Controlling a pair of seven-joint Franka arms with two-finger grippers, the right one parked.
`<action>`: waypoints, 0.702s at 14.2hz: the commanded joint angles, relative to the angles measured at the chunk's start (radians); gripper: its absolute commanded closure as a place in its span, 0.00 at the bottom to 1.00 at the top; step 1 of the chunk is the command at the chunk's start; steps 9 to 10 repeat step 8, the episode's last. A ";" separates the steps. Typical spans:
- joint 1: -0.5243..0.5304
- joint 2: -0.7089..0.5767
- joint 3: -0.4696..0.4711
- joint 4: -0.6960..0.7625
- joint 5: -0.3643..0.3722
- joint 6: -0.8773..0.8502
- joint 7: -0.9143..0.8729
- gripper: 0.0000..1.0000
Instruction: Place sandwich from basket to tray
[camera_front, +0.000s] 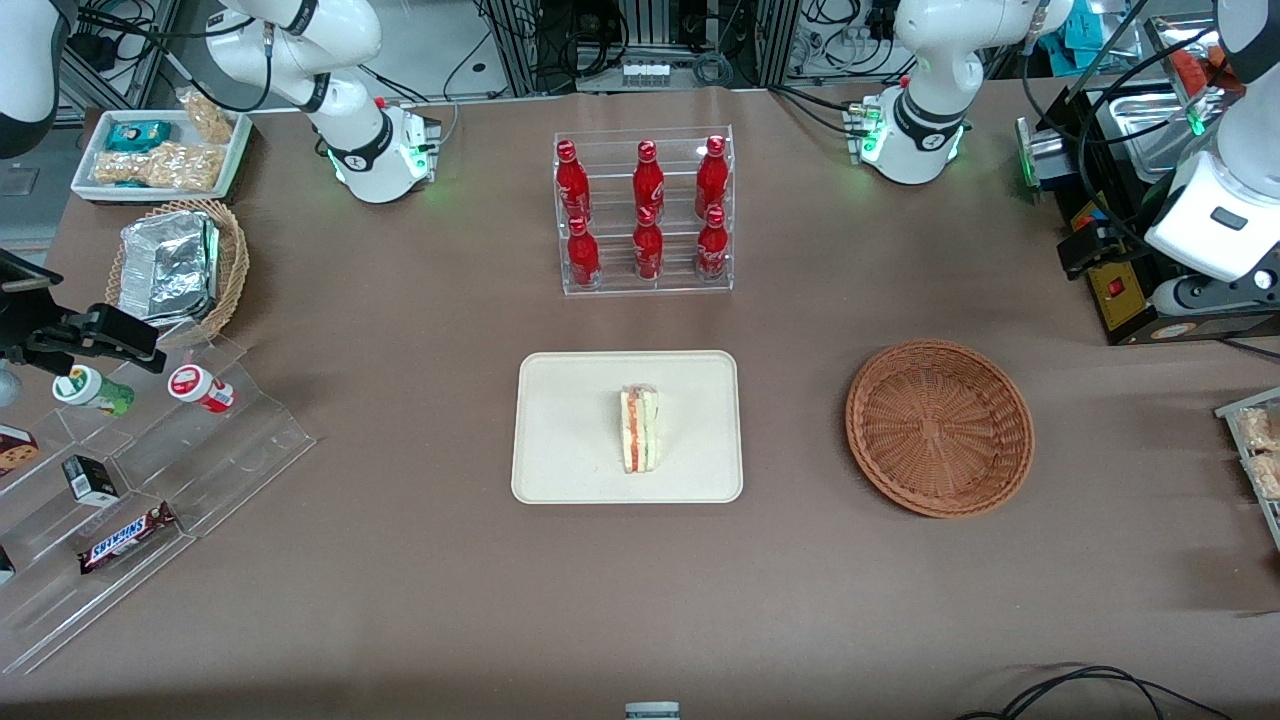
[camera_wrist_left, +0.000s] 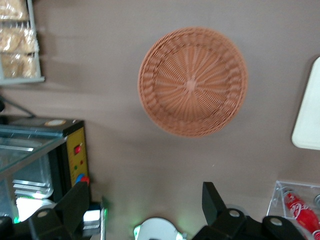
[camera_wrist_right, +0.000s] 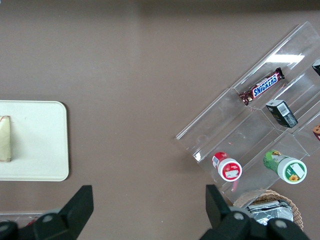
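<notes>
The sandwich (camera_front: 640, 430) stands on its edge in the middle of the cream tray (camera_front: 570, 440), with its layered filling facing up. One end of the sandwich (camera_wrist_right: 5, 138) and part of the tray (camera_wrist_right: 40, 150) also show in the right wrist view. The reddish-brown wicker basket (camera_front: 940, 428) sits beside the tray toward the working arm's end of the table, with nothing in it. My left gripper (camera_wrist_left: 147, 205) hangs open and holds nothing, high over the table between the basket (camera_wrist_left: 192, 82) and the arm's base. From the front, the gripper (camera_front: 1075, 250) is farther from the camera than the basket.
A clear rack of red bottles (camera_front: 645, 215) stands farther from the camera than the tray. A black control box (camera_front: 1125, 290) sits near the working arm. A tan basket with a foil pack (camera_front: 175, 265), a snack tray (camera_front: 160, 155) and a clear stepped shelf (camera_front: 150, 480) lie toward the parked arm's end.
</notes>
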 joint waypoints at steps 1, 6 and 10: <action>-0.003 -0.019 0.006 -0.007 -0.025 0.027 0.013 0.00; -0.087 -0.019 0.111 0.010 -0.084 0.027 0.013 0.00; -0.089 -0.010 0.114 0.034 -0.085 0.020 0.010 0.00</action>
